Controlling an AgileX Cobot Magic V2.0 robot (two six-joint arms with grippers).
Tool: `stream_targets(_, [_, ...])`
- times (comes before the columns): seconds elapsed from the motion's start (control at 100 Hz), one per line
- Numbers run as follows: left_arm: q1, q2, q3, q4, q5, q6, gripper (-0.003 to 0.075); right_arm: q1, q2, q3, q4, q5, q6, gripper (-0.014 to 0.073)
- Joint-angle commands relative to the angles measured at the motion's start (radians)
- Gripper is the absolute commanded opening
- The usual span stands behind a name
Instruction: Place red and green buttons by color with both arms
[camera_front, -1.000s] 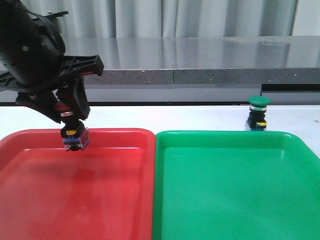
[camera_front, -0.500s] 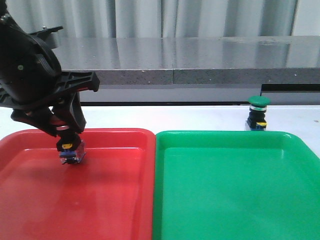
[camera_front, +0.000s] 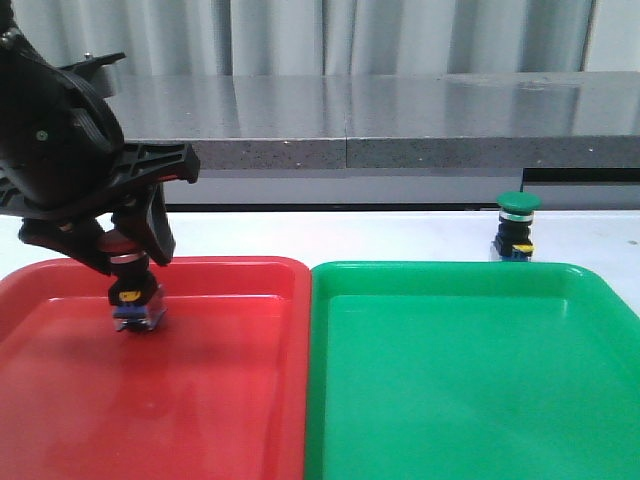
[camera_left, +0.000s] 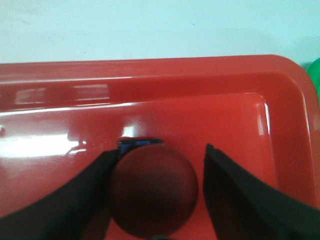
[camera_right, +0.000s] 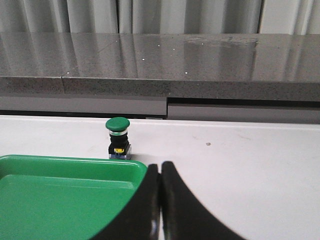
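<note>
Left pincer (camera_front: 128, 268), at left of the frame, has its fingers apart around the upright red button (camera_front: 131, 290), cap up, over the red tray (camera_front: 230, 400). Right pincer (camera_right: 160, 175) is closed empty; the green button (camera_front: 517, 228) stands upright on the worktop (camera_front: 400, 240).

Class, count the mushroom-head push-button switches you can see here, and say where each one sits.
2. The red-capped push-button switch is between the left gripper's fingers, over the red plastic tray. The green-capped push-button switch stands on the white table behind the green plastic tray.
</note>
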Motion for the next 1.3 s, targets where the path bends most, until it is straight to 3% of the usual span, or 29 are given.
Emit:
stream_targets(0.0, [-0.007, -0.047, -0.022, -0.018, -0.043, -0.011, 0.0513, -0.006, -0.018, -0.014, 0.000, -0.078, -0.005, -0.0067])
stream_targets(0.1, [-0.007, -0.047, -0.022, -0.019, -0.043, -0.011, 0.0557, -0.006, -0.018, -0.014, 0.000, -0.078, -0.005, -0.0067])
stream_targets(0.54, [-0.003, -0.096, -0.022, 0.003, -0.088, -0.011, 0.0557, -0.006, -0.018, -0.014, 0.000, -0.078, -0.005, -0.0067])
stream_targets(1.04, [0.132, -0.365, -0.012, 0.114, -0.105, -0.011, 0.0554, -0.006, -0.018, -0.014, 0.000, -0.078, -0.005, -0.0067])
stream_targets(1.29, [0.143, -0.579, 0.096, 0.208, -0.194, -0.011, 0.0529, -0.006, -0.018, -0.014, 0.000, -0.078, -0.005, -0.0067])
